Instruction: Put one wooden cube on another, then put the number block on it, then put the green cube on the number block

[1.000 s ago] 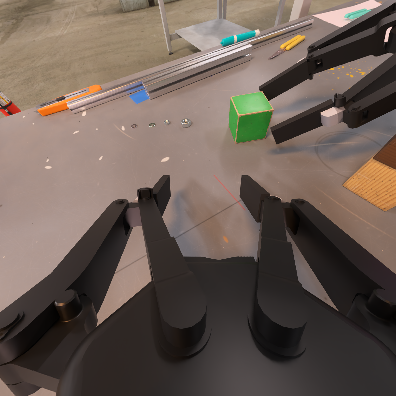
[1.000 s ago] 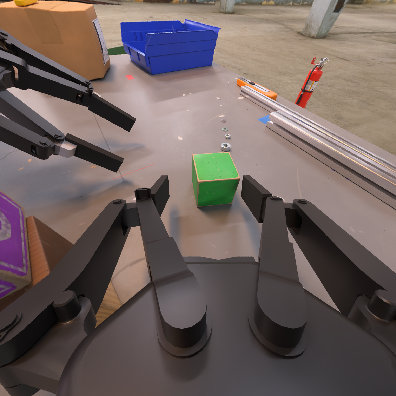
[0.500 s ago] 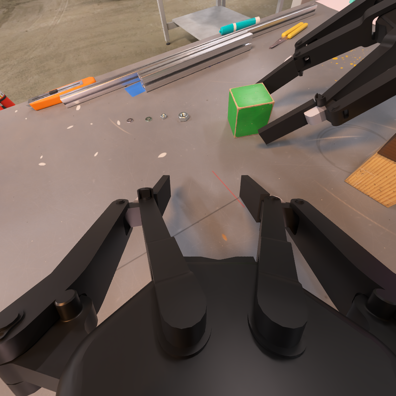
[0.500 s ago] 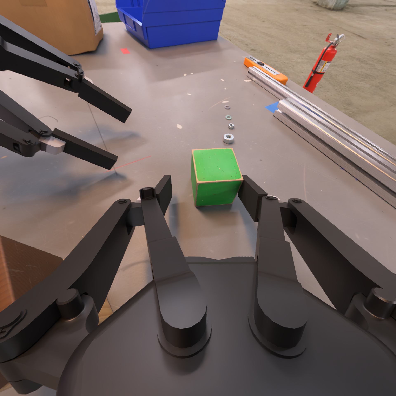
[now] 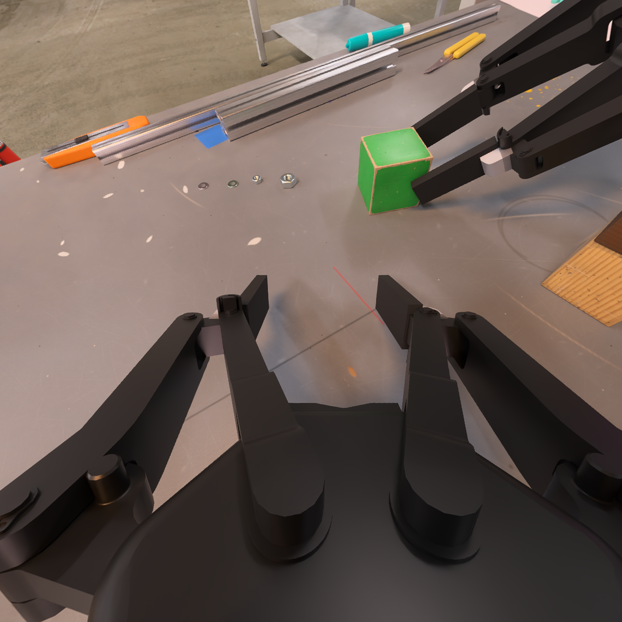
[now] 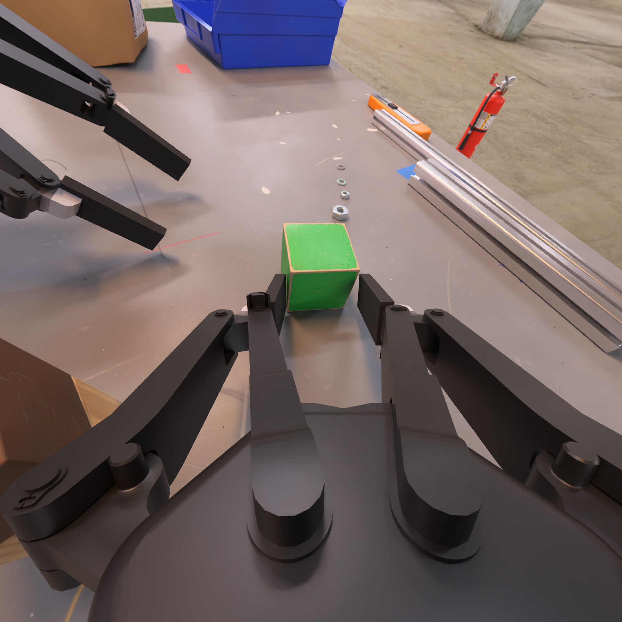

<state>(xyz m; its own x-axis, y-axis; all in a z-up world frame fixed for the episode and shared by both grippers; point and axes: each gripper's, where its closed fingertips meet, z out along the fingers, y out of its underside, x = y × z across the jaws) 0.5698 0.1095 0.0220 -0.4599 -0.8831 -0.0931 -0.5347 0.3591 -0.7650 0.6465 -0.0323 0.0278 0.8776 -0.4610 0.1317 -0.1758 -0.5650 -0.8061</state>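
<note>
Sitting upright on the grey desk [image 6: 235, 141], green cube [image 6: 319, 266] just near of a row of small nuts and washers [image 6: 340, 212]. Straddling it, right tool [image 6: 318, 292], fingers partly closed, to about the cube's width; left fingertip [image 6: 278, 292] lying close against the cube's left face, right fingertip [image 6: 368, 296] standing slightly clear, contact hard to judge, nothing gripped. Hovering over bare desk to the left, left tool [image 5: 322, 303], gaping open and holding nothing. Lying along the desk's right edge, aluminium rails [image 6: 505, 235] with an orange utility knife [image 6: 399, 116] at their far end. Showing at the near left, part of a brown wooden cube [image 6: 33, 420].
</note>
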